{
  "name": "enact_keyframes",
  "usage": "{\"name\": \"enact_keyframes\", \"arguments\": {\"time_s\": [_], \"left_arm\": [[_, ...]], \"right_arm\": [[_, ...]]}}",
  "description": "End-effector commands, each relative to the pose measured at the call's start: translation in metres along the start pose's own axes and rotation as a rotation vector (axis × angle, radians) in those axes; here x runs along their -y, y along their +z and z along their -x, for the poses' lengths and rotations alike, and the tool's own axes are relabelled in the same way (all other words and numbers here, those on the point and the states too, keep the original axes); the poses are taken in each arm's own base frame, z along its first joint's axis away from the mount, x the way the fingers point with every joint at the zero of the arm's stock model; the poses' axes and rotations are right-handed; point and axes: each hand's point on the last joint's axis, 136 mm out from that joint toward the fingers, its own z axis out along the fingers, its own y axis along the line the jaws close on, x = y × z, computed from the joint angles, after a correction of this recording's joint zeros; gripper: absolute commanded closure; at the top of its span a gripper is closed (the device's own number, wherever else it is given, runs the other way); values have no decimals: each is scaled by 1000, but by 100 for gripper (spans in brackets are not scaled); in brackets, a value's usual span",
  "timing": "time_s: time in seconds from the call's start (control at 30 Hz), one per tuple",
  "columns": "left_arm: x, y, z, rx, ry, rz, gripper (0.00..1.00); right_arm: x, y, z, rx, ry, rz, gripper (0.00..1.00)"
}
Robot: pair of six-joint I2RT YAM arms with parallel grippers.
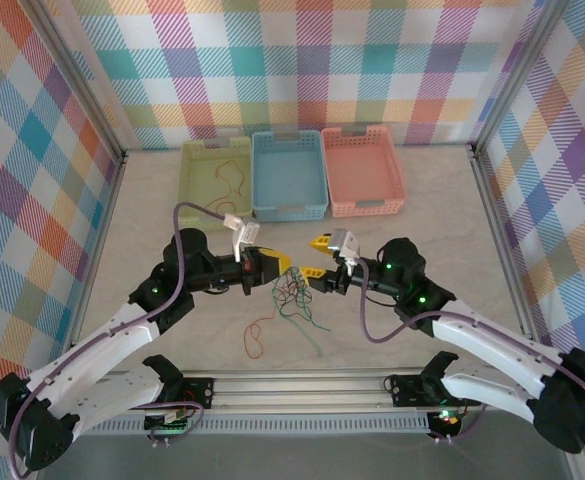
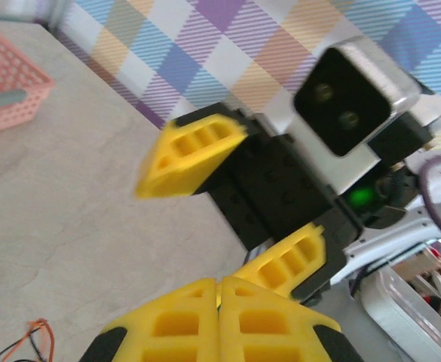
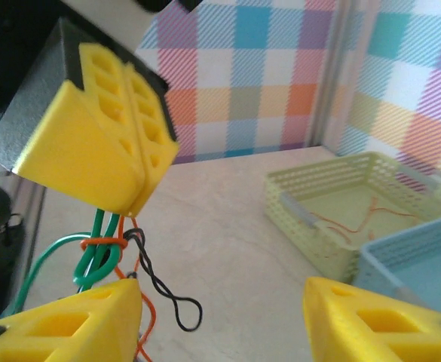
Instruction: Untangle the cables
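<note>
right fingers (image 3: 77, 324) parted, left fingers (image 3: 99, 143) pinching cables (image 3: 99, 253), hanging lengthwise downward

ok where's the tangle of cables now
Top view: the tangle hangs mid-table from the shut left hand, beside the right hand, nearer than the blue basket.

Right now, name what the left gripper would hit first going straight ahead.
Likely the open right gripper: one yellow finger sits just beyond the left gripper, shut on the cables; depth is uncertain.
</note>
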Motion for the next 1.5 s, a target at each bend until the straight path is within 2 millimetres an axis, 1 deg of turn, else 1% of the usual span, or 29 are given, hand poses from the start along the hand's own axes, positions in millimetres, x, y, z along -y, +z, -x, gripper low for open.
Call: {"name": "enact_keyframes", "arguments": {"time_s": [0.0, 0.07, 0.13, 0.17, 0.27, 0.33, 0.37, 0.4, 0.47, 0.5, 0.53, 0.63, 0.73, 0.77, 0.83, 0.9, 0.97, 1.07, 1.1, 1.2, 1.23, 1.37, 1.47], "left_arm": [[-1, -10, 20, 84, 28, 73, 100], [-11, -13, 25, 117, 7, 136, 100], [-21, -14, 29, 150, -14, 185, 100], [-23, -14, 31, 164, -20, 196, 100], [-29, -14, 36, 195, -36, 220, 100], [-34, -12, 38, 200, -44, 239, 100], [-35, -11, 39, 201, -50, 243, 100], [-35, -10, 39, 198, -53, 241, 100], [-33, -9, 40, 193, -54, 233, 100], [-33, -9, 40, 192, -54, 234, 100], [-33, -10, 40, 191, -53, 237, 100], [-31, -14, 39, 190, -36, 238, 100], [-26, -16, 37, 189, -18, 222, 100], [-26, -17, 38, 193, -17, 224, 100], [-25, -19, 38, 198, -15, 223, 100], [-23, -20, 37, 193, -17, 215, 100], [-19, -22, 37, 196, -16, 202, 100], [-17, -24, 38, 205, -15, 200, 100], [-17, -24, 38, 202, -13, 199, 100], [-17, -26, 37, 199, -14, 204, 100], [-17, -27, 37, 198, -12, 209, 100], [-16, -31, 37, 201, -6, 223, 100], [-17, -31, 36, 198, -9, 225, 100]], "right_arm": [[4, -14, 26, 29, -36, -47, 47], [-13, -18, 36, 41, -17, 49, 51], [-20, -18, 42, 40, 27, 90, 56], [-22, -16, 44, 41, 82, 111, 59], [-35, -7, 49, 48, 142, 195, 72], [-41, 3, 50, 41, 166, 221, 78], [-44, 9, 48, 28, 177, 230, 79], [-44, 15, 46, 13, 180, 231, 79], [-36, 27, 37, -34, 182, 182, 79], [-28, 31, 33, -52, 182, 136, 73], [-19, 33, 31, -58, 179, 87, 71], [-5, 34, 28, -63, 162, 3, 71], [-4, 35, 24, -97, 170, 4, 69], [-6, 35, 24, -103, 170, 15, 66], [-12, 31, 22, -112, 148, 45, 57], [-15, 28, 14, -146, 113, 53, 54], [-14, 27, 5, -182, 73, 55, 55], [-26, 26, 3, -188, 73, 134, 55], [-28, 27, 2, -193, 76, 150, 57], [-27, 31, -5, -232, 81, 151, 70], [-26, 31, -7, -242, 81, 146, 71], [-24, 29, -12, -257, 61, 135, 69], [-26, 29, -18, -285, 63, 147, 65]]}}
